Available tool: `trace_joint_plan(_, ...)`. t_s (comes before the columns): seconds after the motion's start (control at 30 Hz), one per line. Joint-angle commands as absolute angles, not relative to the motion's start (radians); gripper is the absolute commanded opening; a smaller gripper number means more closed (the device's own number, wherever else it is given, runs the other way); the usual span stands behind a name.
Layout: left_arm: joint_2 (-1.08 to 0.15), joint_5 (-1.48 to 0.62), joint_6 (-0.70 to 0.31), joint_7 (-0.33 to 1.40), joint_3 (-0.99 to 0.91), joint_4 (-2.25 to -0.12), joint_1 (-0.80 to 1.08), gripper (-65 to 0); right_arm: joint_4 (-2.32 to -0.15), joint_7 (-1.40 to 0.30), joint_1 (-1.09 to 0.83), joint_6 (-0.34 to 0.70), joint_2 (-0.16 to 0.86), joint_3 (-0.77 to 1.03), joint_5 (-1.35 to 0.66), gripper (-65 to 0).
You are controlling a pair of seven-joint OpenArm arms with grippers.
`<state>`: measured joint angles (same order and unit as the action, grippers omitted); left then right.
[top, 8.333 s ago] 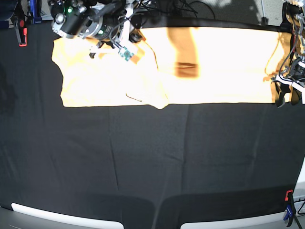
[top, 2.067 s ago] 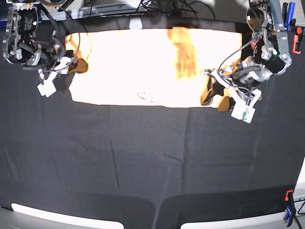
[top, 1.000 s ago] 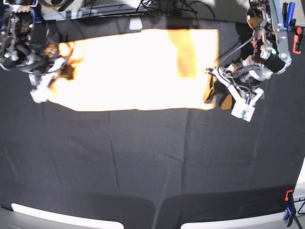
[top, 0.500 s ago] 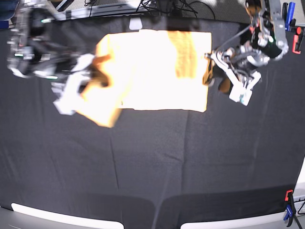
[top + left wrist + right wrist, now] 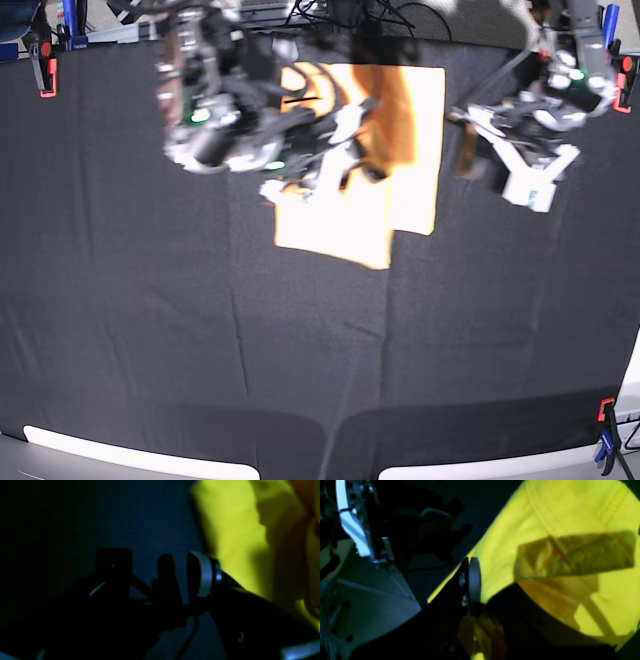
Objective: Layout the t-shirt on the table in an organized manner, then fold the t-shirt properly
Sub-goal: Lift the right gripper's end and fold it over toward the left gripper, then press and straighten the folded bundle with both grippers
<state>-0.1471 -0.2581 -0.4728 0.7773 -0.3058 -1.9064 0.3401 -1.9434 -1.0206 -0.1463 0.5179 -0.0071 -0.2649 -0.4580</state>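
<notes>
The pale yellow-orange t-shirt (image 5: 410, 150) lies folded at the top centre of the black table (image 5: 300, 350). My right gripper (image 5: 345, 150) hovers over the shirt's left half, shut on a lifted fold of it. The right wrist view shows yellow cloth (image 5: 570, 512) with a stitched hem, bunched at the gripper (image 5: 480, 630). My left gripper (image 5: 475, 155) sits just right of the shirt's right edge, apart from it. In the left wrist view the gripper (image 5: 183, 580) looks slightly open and empty, with cloth (image 5: 232, 530) at the upper right.
A red clamp (image 5: 41, 65) sits at the table's top left edge, another (image 5: 625, 80) at the top right, and a red and blue clamp (image 5: 606, 440) at the lower right. Cables and gear lie behind the far edge.
My right gripper has swept from the far left to the centre, carrying the shirt's left end over its middle. My left gripper has drawn slightly right, off the shirt's edge.
</notes>
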Motion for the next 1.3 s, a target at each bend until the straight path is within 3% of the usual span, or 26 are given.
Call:
trace_joint_plan(0.0, -0.155, -0.294, -0.471, 0.753, -0.336, -1.924, 0.336, -32.8, -1.948, -0.983, -0.133, 0.516, -0.026, -0.276, -0.466, -65.0)
trace_joint_plan(0.03, -0.16, -0.325, -0.471, 0.756, -0.362, -1.924, 0.336, -32.8, -1.934, -0.963, -0.133, 0.516, -0.036, -0.286, -0.468, -64.8)
trace_joint_plan(0.1, -0.173, -0.386, -0.471, 0.763, -0.41, -1.924, 0.336, -32.8, -1.899, -0.917, -0.133, 0.516, -0.062, -0.305, -0.48, -49.4)
trace_joint_plan(0.17, -0.19, -0.438, -0.472, 0.766, -0.447, -1.924, 0.336, -32.8, -1.872, -0.896, -0.131, 0.516, -0.089, -0.326, -0.527, -39.2)
trace_joint_plan(0.23, -0.209, -0.485, -0.472, 0.782, -0.474, -1.924, 0.336, -32.8, -1.853, -0.901, -0.119, 0.517, -0.112, -0.351, -0.591, -37.2)
trace_joint_plan(0.5, -0.265, -0.563, -0.471, 0.822, -0.503, -1.924, 0.336, -32.8, -1.849, -0.987, -0.052, 0.517, -0.146, -0.373, -0.673, -37.2)
trace_joint_plan(0.73, -0.266, -0.7, -0.472, 0.863, -0.503, -1.924, 0.336, -33.6, -1.85, -1.003, -0.014, 0.517, -0.138, -0.244, -0.622, -37.3)
trace_joint_plan(0.83, -0.265, -0.893, -0.5, 0.966, -0.502, -1.924, 0.336, -43.2, -1.85, -1.001, 0.009, 0.517, -0.102, -0.177, -0.57, -43.3)
trace_joint_plan(0.93, -0.239, -1.063, -0.573, 1.124, -0.502, -1.924, 0.336, -64.4, -1.85, -0.969, 0.037, 0.517, -0.044, -0.133, -0.489, -56.2)
trace_joint_plan(1.0, -0.203, -1.123, -0.578, 1.219, -0.502, -1.924, 0.35, -65.0, -1.841, -0.936, 0.058, 0.516, 0.001, -0.122, -0.427, -65.0)
trace_joint_plan(1.27, -0.114, -1.136, -0.581, 1.228, -0.46, -1.924, 0.525, -65.0, -1.607, -0.924, 0.195, 0.517, 0.081, -0.125, -0.373, -65.0)
